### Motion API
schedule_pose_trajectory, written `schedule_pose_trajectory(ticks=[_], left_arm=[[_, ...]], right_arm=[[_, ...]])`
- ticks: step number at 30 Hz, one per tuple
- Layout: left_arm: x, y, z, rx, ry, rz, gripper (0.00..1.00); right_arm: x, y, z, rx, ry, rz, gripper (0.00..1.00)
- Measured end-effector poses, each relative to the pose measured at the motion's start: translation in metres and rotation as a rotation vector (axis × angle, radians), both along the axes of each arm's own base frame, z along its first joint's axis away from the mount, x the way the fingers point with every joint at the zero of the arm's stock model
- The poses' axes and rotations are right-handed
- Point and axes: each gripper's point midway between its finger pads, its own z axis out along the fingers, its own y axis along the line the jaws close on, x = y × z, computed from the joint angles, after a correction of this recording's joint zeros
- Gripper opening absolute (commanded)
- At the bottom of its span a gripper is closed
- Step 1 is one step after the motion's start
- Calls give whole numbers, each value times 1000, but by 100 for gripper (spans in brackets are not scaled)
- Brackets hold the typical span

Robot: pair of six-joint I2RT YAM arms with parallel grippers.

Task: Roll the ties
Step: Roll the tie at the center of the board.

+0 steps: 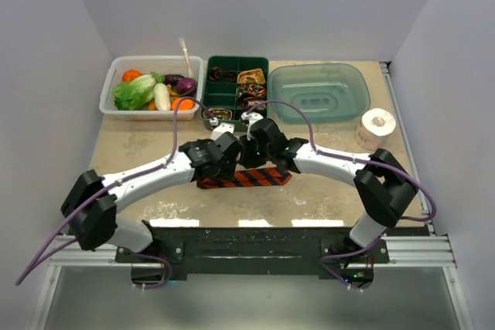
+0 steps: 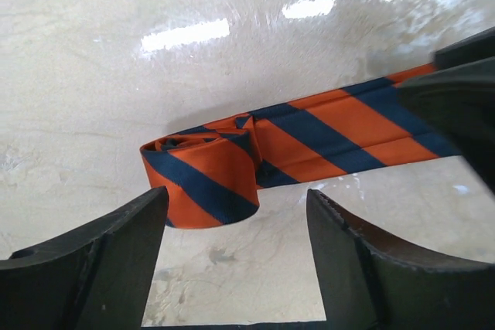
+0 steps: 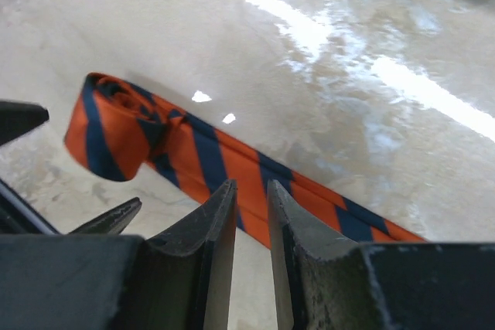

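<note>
An orange tie with dark-blue diagonal stripes (image 1: 255, 178) lies flat across the table in front of both arms. Its left end is wound into a small loose roll (image 2: 205, 175), which the right wrist view shows too (image 3: 104, 133). My left gripper (image 2: 236, 199) hangs open just short of that roll, with the roll's near part showing between its fingers. My right gripper (image 3: 251, 185) stands over the near edge of the tie's flat part (image 3: 232, 164), its jaws a narrow gap apart with nothing between them. From above, both grippers (image 1: 223, 161) (image 1: 261, 158) crowd over the tie and hide some of its far edge.
At the back stand a clear bin of toy vegetables (image 1: 116, 106), a green compartment tray (image 1: 237, 59) holding small coiled ties, and a teal plastic basin (image 1: 319, 92). A white paper roll (image 1: 377, 125) sits near the right edge.
</note>
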Motion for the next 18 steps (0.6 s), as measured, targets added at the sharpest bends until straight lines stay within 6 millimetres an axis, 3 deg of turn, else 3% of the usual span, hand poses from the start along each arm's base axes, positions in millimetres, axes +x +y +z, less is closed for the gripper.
schedule_pose_trajectory(ticks=[3, 7, 12, 18], left_arm=[[4, 6, 17, -61, -43, 26, 83], [13, 31, 27, -170, -76, 112, 85], [15, 63, 18, -293, -66, 203, 87], [12, 85, 3, -496, -42, 275, 88]], right_arm=[[-11, 17, 5, 15, -9, 53, 27], [-26, 56, 15, 52, -24, 145, 27], [-42, 93, 11, 84, -13, 236, 27], [-52, 106, -3, 78, 15, 277, 26]])
